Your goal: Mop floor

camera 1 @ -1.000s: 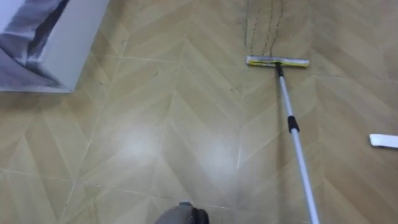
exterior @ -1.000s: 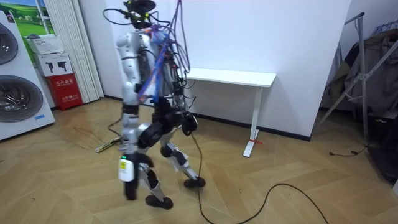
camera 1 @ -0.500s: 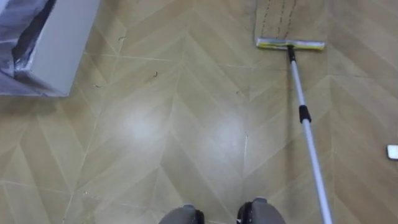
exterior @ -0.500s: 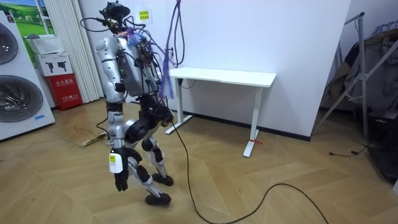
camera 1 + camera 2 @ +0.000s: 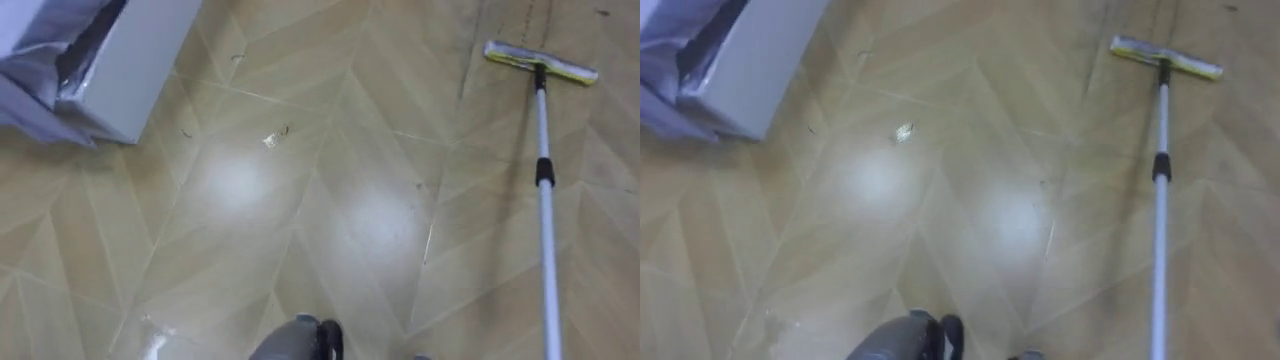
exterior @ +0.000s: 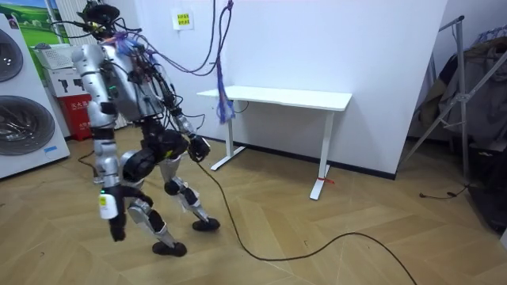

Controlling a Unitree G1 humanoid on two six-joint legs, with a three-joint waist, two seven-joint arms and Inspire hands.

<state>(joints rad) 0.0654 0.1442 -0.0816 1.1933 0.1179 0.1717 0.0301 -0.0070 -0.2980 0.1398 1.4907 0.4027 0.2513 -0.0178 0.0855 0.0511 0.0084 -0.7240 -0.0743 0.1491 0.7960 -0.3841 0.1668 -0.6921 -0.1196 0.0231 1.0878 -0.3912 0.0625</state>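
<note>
On floor [image 5: 300, 210] ahead, mop [image 5: 543, 185], head away, pole toward robot; room view adds left hand [image 6: 116, 228], right hand [image 6: 198, 146], grasp indeterminable.

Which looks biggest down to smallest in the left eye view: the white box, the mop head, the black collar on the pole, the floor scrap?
1. white box, largest, though cut off by the picture's edge.
2. mop head.
3. black collar and scrap: both tiny, too alike to rank.

White table [image 6: 293, 98], washing machine [image 6: 20, 119]
</note>
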